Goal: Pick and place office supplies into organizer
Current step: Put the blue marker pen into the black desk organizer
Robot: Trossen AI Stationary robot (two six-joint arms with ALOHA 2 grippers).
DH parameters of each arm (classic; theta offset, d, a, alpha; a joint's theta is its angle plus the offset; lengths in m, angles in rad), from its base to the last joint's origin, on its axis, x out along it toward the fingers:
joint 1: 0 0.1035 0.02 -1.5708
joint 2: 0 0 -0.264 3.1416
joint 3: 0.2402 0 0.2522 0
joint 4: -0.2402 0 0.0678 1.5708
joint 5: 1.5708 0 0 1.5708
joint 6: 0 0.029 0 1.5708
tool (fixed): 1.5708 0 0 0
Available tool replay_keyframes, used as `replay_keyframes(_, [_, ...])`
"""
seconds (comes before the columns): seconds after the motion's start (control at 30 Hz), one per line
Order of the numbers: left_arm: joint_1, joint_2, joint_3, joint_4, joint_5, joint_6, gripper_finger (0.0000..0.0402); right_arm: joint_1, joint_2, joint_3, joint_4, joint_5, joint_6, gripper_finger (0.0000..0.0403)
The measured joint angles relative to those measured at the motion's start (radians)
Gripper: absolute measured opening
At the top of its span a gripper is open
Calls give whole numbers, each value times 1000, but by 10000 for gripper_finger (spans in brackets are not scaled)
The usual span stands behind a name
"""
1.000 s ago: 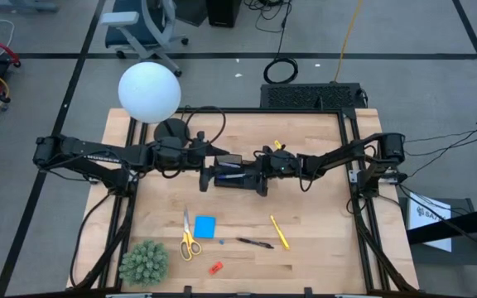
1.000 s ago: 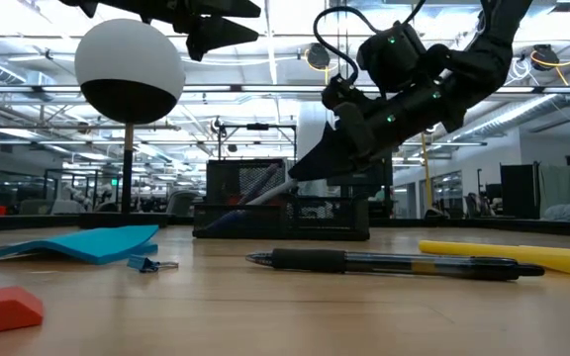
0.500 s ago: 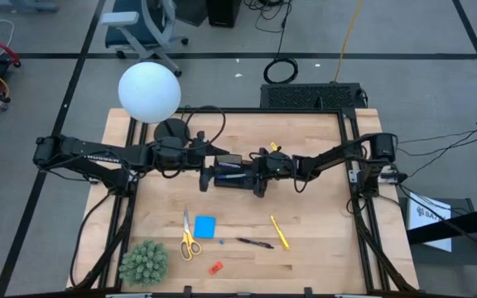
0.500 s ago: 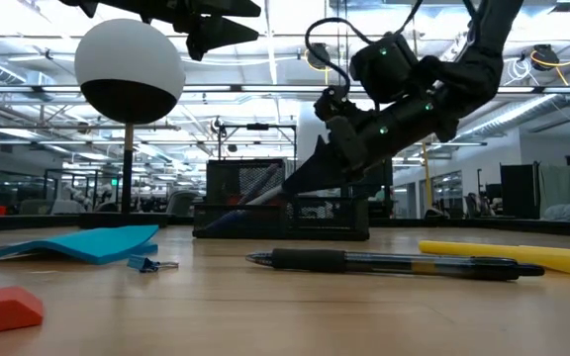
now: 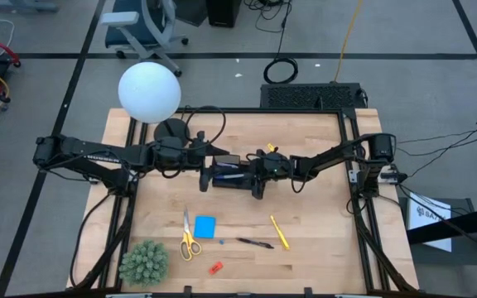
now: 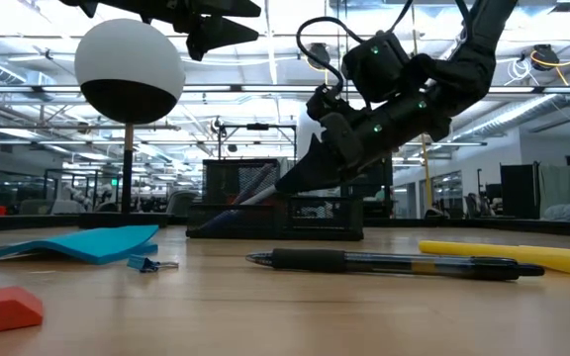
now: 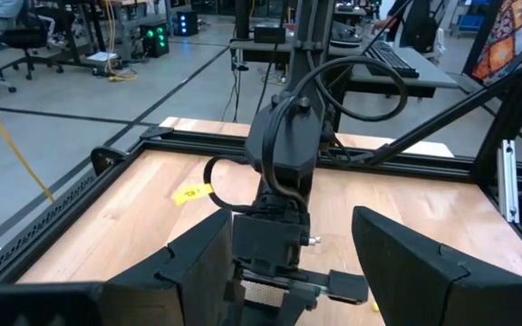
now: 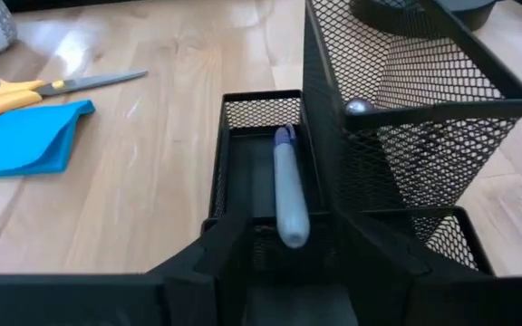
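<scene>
a bluish-purple pen (image 8: pixel 290 195) is laid in the low tray of the black mesh organizer (image 8: pixel 406 118). it is between the open fingers of the right gripper (image 8: pixel 288 237), reached low over the tray's end. the left gripper (image 7: pixel 288 272) is held open beside the organizer, empty.

Overhead straight down on the whole wooden table (image 5: pixel 313 215). Low one level at tabletop, facing the room. Right wrist cam close in on the black mesh organizer (image 8: pixel 397 118), left one looking across the table at the right arm.

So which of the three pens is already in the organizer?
The bluish-purple pen. It lies in the organizer's low tray by the right gripper, while the yellow pen and black pen lie on the table.
</scene>
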Motion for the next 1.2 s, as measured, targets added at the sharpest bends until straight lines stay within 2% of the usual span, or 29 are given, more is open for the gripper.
replay_keyframes(0.7, [0,0,0,0,0,0,234,0,0,0,30,1,20,60])
replay_keyframes(0.93, [0,0,0,0,0,0,234,0,0,0,22,-1,19,47])
replay_keyframes(1.2, [0,0,0,0,0,0,234,0,0,0,17,-2,16,51])
